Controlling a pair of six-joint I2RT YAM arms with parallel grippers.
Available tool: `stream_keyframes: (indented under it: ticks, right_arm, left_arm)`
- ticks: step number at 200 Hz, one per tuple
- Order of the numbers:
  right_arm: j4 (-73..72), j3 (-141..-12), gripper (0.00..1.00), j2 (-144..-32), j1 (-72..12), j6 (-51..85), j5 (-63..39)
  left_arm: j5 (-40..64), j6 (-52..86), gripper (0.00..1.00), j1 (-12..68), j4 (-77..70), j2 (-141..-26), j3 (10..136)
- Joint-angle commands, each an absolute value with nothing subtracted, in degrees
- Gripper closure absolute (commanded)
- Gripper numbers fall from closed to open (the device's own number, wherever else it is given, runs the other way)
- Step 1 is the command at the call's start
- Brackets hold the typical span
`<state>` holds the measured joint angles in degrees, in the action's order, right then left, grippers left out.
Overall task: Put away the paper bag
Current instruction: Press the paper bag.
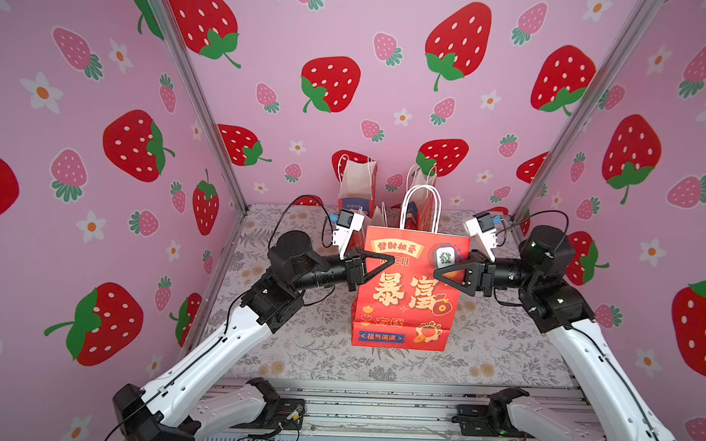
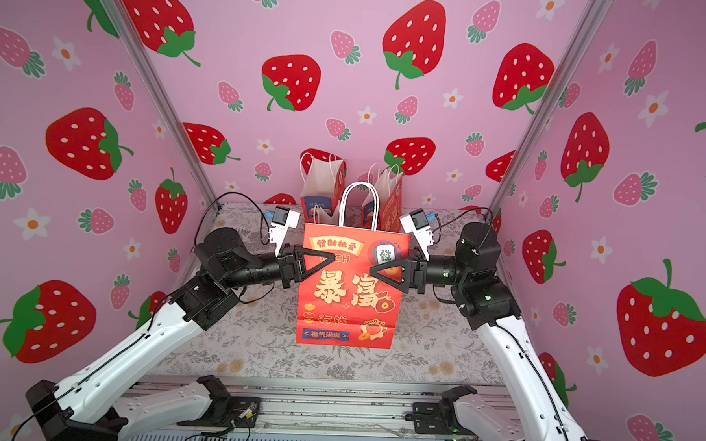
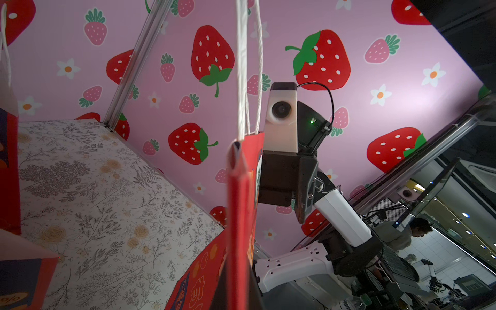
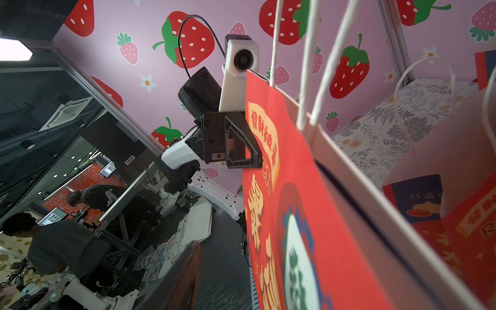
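At the back of the floral-covered table (image 1: 304, 350), in the upper middle of both top views, two more gift bags (image 1: 359, 189) stood against the strawberry wall, just behind the red paper bag (image 1: 405, 289). That bag stood upright at frame centre, white handles (image 1: 420, 208) up. The left pincer (image 1: 388, 259) was pressed together on its upper left edge; the right pincer (image 1: 441, 274), jaws spread, lay against its upper right face.
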<state>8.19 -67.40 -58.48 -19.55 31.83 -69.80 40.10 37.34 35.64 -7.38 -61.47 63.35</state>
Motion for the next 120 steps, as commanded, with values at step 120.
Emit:
stream_keyframes:
  ticks: [120]
  right_arm:
    - [-11.47,-62.79,0.28,-54.95,-18.92,44.42,-68.04]
  left_arm:
    - [38.76,41.10,1.00,35.24,-10.63,-57.68,66.11]
